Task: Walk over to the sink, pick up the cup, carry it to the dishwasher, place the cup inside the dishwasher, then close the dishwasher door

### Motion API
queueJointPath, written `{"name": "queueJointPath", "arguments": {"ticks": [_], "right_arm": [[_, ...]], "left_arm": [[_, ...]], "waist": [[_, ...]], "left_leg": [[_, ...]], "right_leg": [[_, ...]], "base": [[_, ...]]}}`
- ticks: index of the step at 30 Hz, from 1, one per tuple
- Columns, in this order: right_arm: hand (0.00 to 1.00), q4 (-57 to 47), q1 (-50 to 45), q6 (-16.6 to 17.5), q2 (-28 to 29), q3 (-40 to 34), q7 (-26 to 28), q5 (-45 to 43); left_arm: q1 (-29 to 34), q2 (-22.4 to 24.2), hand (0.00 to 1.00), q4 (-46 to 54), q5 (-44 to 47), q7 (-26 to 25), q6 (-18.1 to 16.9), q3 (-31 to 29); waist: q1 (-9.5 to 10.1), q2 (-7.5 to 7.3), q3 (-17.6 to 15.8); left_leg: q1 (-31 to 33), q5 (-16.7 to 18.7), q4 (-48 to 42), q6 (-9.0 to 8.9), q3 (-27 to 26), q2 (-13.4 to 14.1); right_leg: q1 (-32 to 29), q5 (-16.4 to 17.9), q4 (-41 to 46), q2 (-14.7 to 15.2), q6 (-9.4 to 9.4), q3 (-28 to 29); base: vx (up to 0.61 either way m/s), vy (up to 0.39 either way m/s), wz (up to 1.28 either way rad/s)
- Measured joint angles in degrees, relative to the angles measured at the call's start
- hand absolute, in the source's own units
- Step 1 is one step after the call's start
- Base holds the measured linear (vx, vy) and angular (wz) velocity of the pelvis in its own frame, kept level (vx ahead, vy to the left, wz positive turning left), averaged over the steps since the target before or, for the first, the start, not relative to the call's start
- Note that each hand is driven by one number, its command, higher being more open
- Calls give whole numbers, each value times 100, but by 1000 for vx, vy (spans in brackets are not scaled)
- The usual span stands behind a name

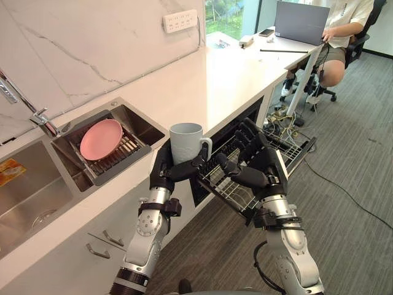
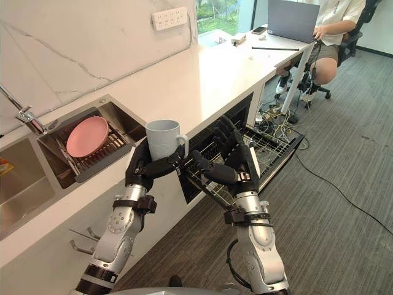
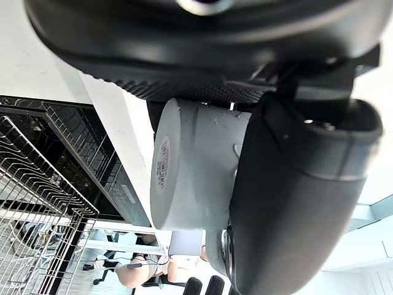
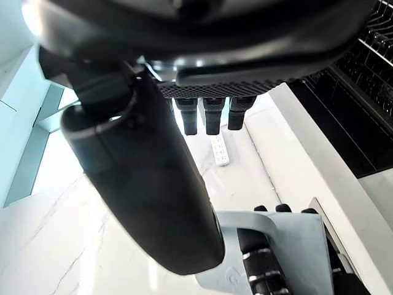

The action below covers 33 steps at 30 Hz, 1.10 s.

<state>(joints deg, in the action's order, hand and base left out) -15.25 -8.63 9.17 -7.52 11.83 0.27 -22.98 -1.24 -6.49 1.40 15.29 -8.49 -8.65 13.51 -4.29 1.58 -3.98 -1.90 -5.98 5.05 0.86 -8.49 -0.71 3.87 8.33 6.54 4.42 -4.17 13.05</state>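
A pale grey-blue cup (image 1: 186, 140) with a handle is held upright just off the counter's front edge, by the open dishwasher. My left hand (image 1: 164, 172) is shut on its lower part, fingers and thumb curled round it; the left wrist view shows the cup (image 3: 196, 166) gripped the same way. My right hand (image 1: 261, 166) is open just right of the cup, its thumb reaching toward the handle, above the pulled-out wire rack (image 1: 295, 150) of the dishwasher. The cup (image 4: 276, 246) shows past the right hand's thumb (image 4: 141, 172).
A pink plate (image 1: 101, 139) lies on a rack in the sink (image 1: 132, 117), with the faucet (image 1: 37, 114) to its left. The white counter (image 1: 215, 80) runs back to a desk where a person (image 1: 344, 31) sits at a laptop (image 1: 301, 21). Cables lie on the floor by the rack.
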Motion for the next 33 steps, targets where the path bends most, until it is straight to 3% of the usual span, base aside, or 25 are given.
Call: {"name": "queueJointPath", "arguments": {"ticks": [15,16,29,30,33], "right_arm": [[90,390,445,4,-80,251,-33,24],[30,441,444,5,-93,253,-50,49],[30,936,599,8,-129,206,-351,168],[30,959,599,6,-134,201,-376,165],[30,967,599,6,-135,182,-390,170]], "left_arm": [[-288,-26,30,-95,-681,237,1,982],[-287,-33,30,-100,-758,222,2,1020],[-471,-247,30,-271,-1468,81,79,1287],[-509,-249,90,-337,-1478,82,78,1306],[-515,-224,90,-357,-1483,81,78,1317]], "waist": [[20,0,230],[23,-1,269],[42,-48,368],[43,-52,371],[43,-60,374]], "left_leg": [[225,-216,34,51,165,-22],[251,-229,35,53,175,-20],[462,-362,34,23,340,49],[474,-367,34,20,340,54],[484,-398,33,41,333,54]], "right_leg": [[-123,-145,-107,1,-16,-168],[-141,-150,-113,0,-22,-182],[-196,-344,-275,-35,28,-355],[-196,-368,-304,-35,27,-354],[-196,-403,-346,-49,22,-350]], "base": [[-33,-15,6],[-20,-7,5],[-19,-7,7],[0,0,0],[0,0,0]]}}
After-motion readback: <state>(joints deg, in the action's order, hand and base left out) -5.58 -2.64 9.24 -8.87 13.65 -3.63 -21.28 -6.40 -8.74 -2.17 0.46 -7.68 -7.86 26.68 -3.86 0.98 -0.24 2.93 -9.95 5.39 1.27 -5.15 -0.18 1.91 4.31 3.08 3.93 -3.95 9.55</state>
